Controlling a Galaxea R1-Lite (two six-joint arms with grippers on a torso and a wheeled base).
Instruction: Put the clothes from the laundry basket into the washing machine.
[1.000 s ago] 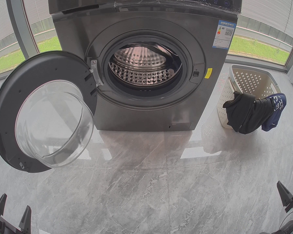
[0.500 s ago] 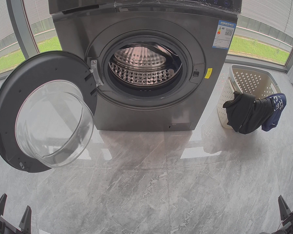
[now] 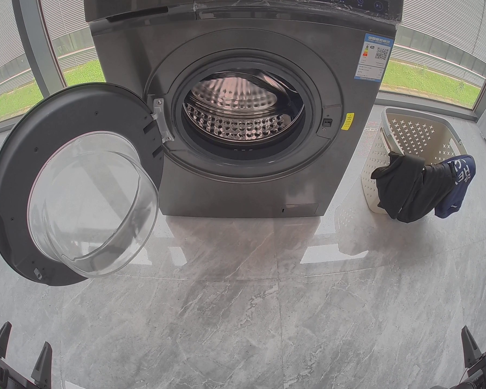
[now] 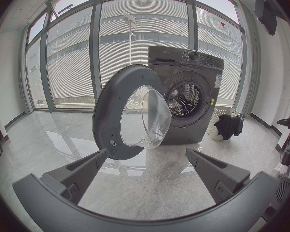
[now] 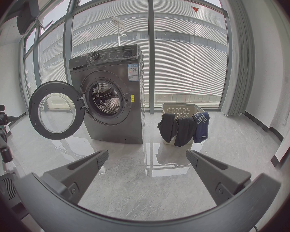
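Observation:
A grey front-loading washing machine (image 3: 243,82) stands ahead with its round door (image 3: 75,190) swung wide to the left and its steel drum (image 3: 243,112) showing bare. To its right a white laundry basket (image 3: 416,136) sits on the floor, with black clothes (image 3: 410,187) and a blue garment (image 3: 456,185) draped over its front rim. My left gripper (image 3: 21,347) hangs open low at the left, far from both. My right gripper (image 3: 483,333) is open low at the right, well short of the basket (image 5: 180,108). The wrist views show each gripper (image 4: 146,157) (image 5: 148,157) holding nothing.
Glossy grey marble floor (image 3: 275,309) stretches between me and the machine. The open door juts out over the floor on the left. Floor-to-ceiling windows (image 3: 443,39) close off the space behind the machine and basket.
My right gripper has moved toward the picture's bottom right corner. The head camera shifted slightly; clothes, basket and door stay where they were.

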